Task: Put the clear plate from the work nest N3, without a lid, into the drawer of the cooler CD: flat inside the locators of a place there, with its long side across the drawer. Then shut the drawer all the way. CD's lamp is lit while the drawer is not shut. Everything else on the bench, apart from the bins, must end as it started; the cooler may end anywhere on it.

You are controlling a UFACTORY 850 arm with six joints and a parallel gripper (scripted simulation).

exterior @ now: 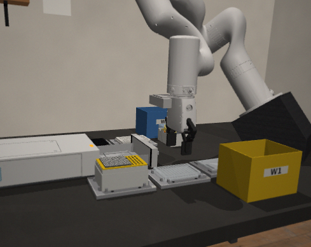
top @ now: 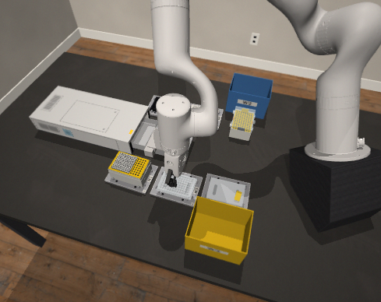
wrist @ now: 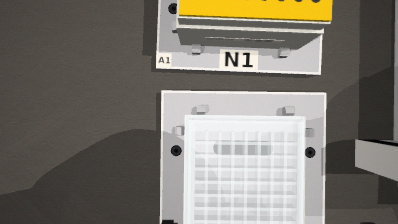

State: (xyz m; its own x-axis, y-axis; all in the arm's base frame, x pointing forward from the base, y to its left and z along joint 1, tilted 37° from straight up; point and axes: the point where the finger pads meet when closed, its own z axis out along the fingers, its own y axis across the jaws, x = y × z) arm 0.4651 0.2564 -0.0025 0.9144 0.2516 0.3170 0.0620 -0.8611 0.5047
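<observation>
The clear plate (top: 178,186) (exterior: 175,172) (wrist: 245,175) lies flat without a lid in the nest (top: 156,193) (exterior: 165,185) (wrist: 172,200) beside N1; this nest's label is not readable. My gripper (top: 171,184) (exterior: 179,149) is open and empty above the plate, with its fingertips clear of it. The cooler CD (top: 90,110) (exterior: 39,148) stands with its drawer (top: 144,132) pulled out. The drawer's front panel (exterior: 153,156) shows in the exterior view. The cooler's lamp (top: 131,131) (exterior: 91,146) looks lit orange. Part of the drawer's inside is hidden by my arm.
A yellow-topped tip rack (top: 130,165) (exterior: 122,173) (wrist: 255,9) stands in N1. Another nest (top: 227,191) lies beside the plate's nest, behind the yellow bin W1 (top: 220,230) (exterior: 258,175). The blue bin W2 (top: 249,93) (exterior: 147,122) and another yellow-topped rack (top: 242,121) stand farther back.
</observation>
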